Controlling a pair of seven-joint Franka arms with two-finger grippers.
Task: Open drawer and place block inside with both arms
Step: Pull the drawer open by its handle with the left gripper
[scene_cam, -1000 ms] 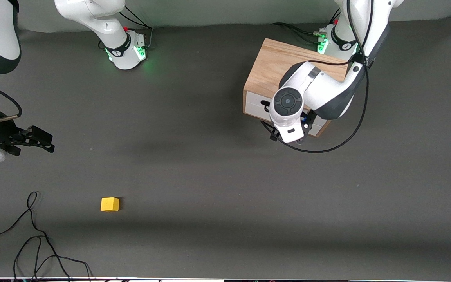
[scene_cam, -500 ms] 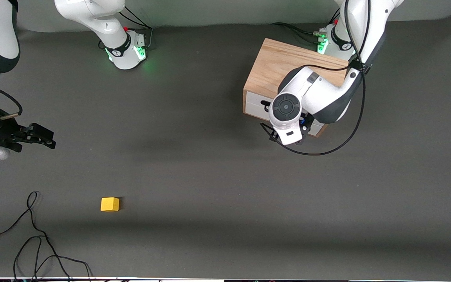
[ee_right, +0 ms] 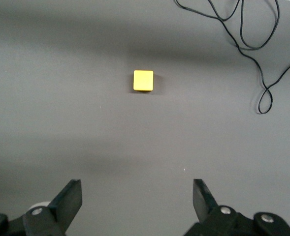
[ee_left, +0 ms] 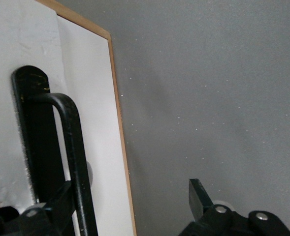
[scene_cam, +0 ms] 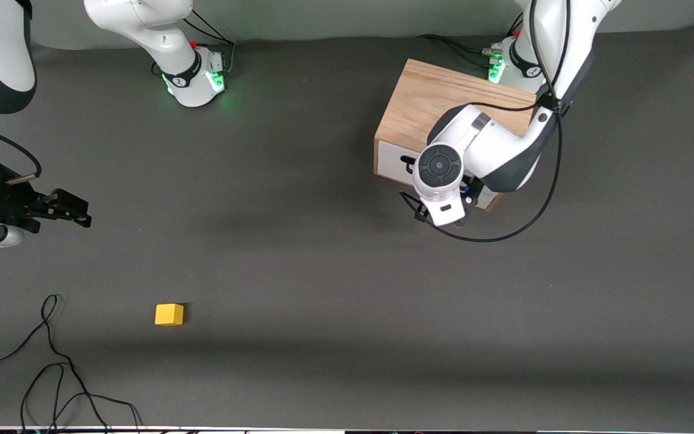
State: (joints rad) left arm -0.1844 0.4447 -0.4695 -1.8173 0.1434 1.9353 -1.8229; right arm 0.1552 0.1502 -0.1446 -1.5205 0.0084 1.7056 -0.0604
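Note:
The light oak box (scene_cam: 437, 102) stands near the left arm's base, its drawer shut. The drawer's white front (scene_cam: 390, 161) carries a black wire handle (scene_cam: 408, 163). The left arm's wrist (scene_cam: 440, 175) hangs in front of the drawer and hides its gripper in the front view. In the left wrist view my left gripper (ee_left: 130, 194) is open at the white front (ee_left: 93, 123). The handle bar (ee_left: 78, 162) lies between the fingers, close against one finger (ee_left: 61, 201). The yellow block (scene_cam: 169, 314) lies on the mat, also in the right wrist view (ee_right: 143, 80). My right gripper (scene_cam: 79, 214) (ee_right: 135, 191) is open, empty, apart from the block.
Loose black cables (scene_cam: 52, 361) lie on the mat near the front edge at the right arm's end, beside the block; they also show in the right wrist view (ee_right: 253, 44). The table is a dark grey mat (scene_cam: 299, 271).
The left wrist has shifted slightly down. My right gripper has moved a little toward the table's middle. The block and the box have not moved.

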